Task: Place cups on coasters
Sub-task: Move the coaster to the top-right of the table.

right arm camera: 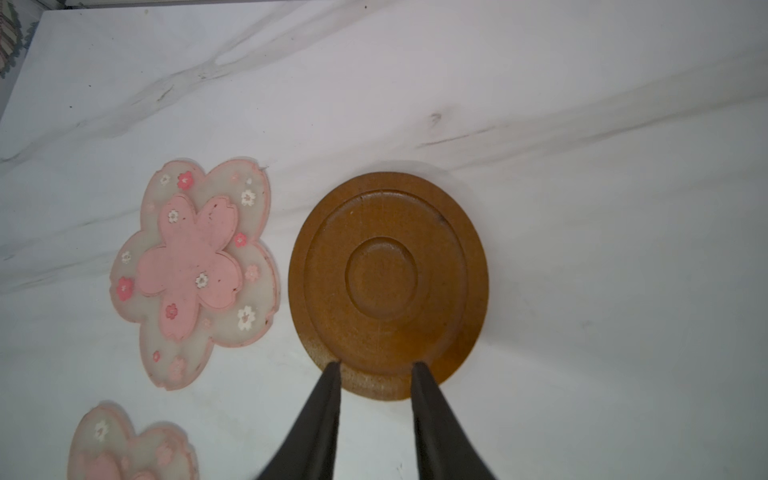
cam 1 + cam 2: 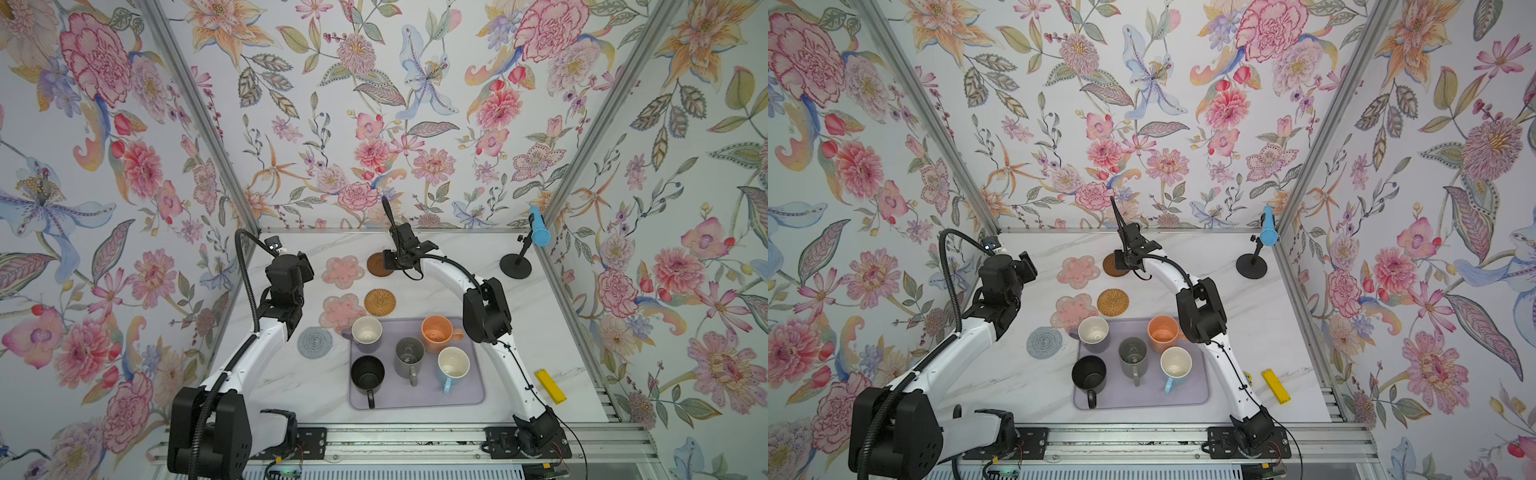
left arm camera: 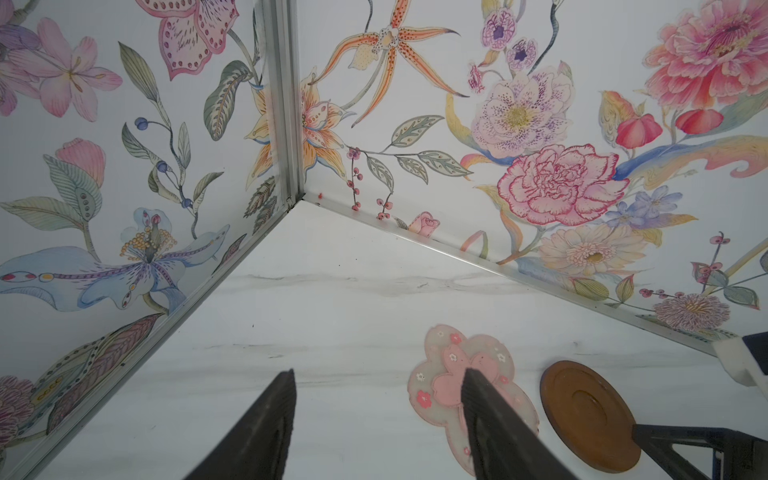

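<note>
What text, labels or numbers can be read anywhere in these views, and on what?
No legible text in any view.
Dark marks at the near end of the yellow block: too small to read.
No lettering shows on the mugs or the coasters.

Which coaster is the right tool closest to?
The dark brown disc: the right tool sits over its edge. The pink flower coaster beside it and the rest lie clear.
</note>
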You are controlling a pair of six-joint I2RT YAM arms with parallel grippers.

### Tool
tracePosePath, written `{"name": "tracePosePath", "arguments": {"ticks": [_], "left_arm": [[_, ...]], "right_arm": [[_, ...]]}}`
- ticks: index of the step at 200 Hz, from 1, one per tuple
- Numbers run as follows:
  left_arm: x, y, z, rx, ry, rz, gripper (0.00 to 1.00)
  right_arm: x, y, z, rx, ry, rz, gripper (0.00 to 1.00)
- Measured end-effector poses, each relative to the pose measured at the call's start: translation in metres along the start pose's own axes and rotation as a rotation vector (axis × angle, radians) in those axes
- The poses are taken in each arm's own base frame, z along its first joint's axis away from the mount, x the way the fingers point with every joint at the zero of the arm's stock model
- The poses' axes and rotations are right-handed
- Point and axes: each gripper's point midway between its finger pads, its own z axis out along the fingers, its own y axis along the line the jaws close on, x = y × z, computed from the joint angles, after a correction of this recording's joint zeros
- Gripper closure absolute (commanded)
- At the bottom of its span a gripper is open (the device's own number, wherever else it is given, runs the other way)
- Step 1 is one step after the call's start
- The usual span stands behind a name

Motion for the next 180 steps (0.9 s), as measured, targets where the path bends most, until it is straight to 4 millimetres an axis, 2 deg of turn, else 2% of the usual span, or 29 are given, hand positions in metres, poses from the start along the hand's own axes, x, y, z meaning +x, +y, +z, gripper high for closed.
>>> {"name": "tracePosePath", "arguments": {"ticks": [39,76,117,180], "left_arm": [[0.006,-0.004,0.005,0.016,0.016,-0.011,0.34],[0.003,-0.005,0.005,0.021,0.004,-0.019,0.34],[0.001,-0.006,0.005,0.024,-0.005,-0.022,0.34],[0.002,-0.005,0.005,0.020,0.002,-0.019,0.34]], "right_arm": [[-0.005,0.007,0.014,-0.035,-0.040,0.031,0.73],[0.016,-0.004,0.039,-0.022,-0.001,0.049,0.74],[0.010,-0.001,0.039,-0.032,-0.021,0.059,0.74],[0.010,-0.010,0.044,-0.028,-0.020,0.084,0.74]]}}
